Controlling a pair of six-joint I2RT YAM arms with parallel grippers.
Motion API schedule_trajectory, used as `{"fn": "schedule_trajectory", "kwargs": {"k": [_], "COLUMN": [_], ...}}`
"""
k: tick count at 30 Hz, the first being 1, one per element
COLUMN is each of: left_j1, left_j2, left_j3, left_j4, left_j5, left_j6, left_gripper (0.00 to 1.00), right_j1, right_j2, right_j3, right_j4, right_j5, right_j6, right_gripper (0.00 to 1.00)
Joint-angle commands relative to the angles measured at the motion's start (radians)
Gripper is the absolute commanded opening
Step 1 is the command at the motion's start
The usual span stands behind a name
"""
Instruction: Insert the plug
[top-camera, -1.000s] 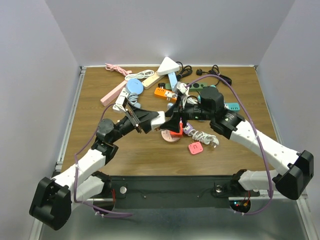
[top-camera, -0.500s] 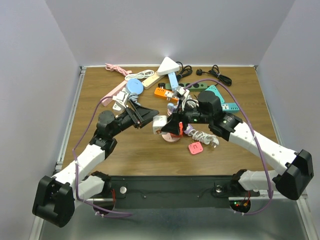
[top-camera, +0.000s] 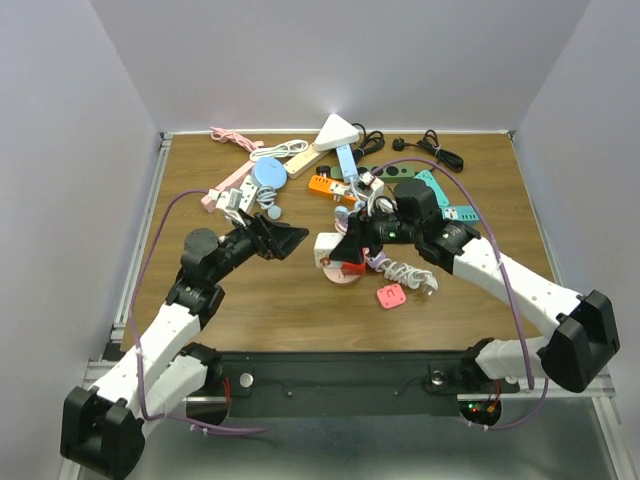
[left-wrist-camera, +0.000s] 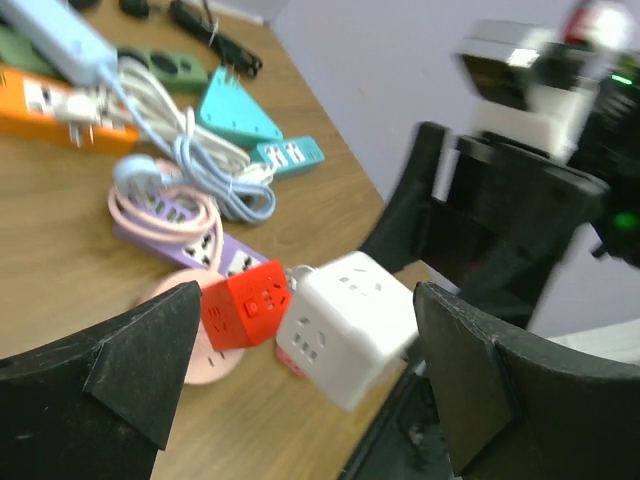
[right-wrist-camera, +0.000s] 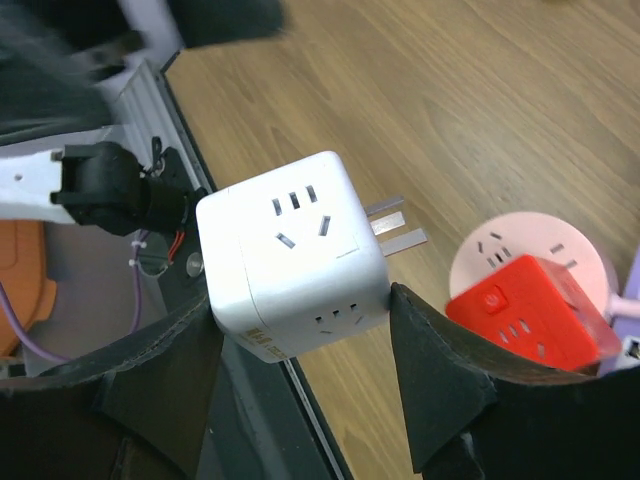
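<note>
Right wrist: white cube plug (right-wrist-camera: 295, 255), flat prongs (right-wrist-camera: 400, 240) bare.

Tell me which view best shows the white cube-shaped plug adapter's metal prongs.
Right wrist: the white cube-shaped plug adapter sits central, metal prongs sharp. Left wrist shows it blurred, prongs unclear; the top view shows it tiny.

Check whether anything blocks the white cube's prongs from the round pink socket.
A red cube occupies part of the round pink socket; the slots nearer the prongs of the white cube show bare. Nothing visible lies between.
</note>
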Motion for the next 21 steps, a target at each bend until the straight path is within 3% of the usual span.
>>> {"fn": "schedule_trajectory", "kwargs": {"k": [1,5,11,14,21], "left_j1": [0.004,-0.058,-0.346,-0.442,-0.563], "left_j2": [-0.12,-0.177,-0.124,-0.105,-0.016], "left_j3": [-0.004,-0.012,0.114,0.137,0.25], "left_j4": [0.024,0.046,-0.155,-0.195,-0.302], "left_j5": [0.006,0.015,-0.294,-0.364,-0.545], "left_j6": [0.243,0.37,0.597,0.645,0.795], "left_gripper": [0.97,0.92,0.9,0.91,0.91], "right_j1": [-0.079,-0.146,-0.179,-0.189,-0.199], "right_j2": [0.037,0.074,0.123,0.131,0.125], "right_j3": [0.043,0.098,0.187,0.215,0.221], "right_j4": [-0.029,-0.094,-0.19,-0.215,-0.269], "right_j5": [-0.112,-0.181,-0.269,-0.296,-0.372], "right_j6": [0.058,0.066,0.095,0.104,0.124], "right_gripper": [0.32,0.32,0.32,0.32,0.32]}}
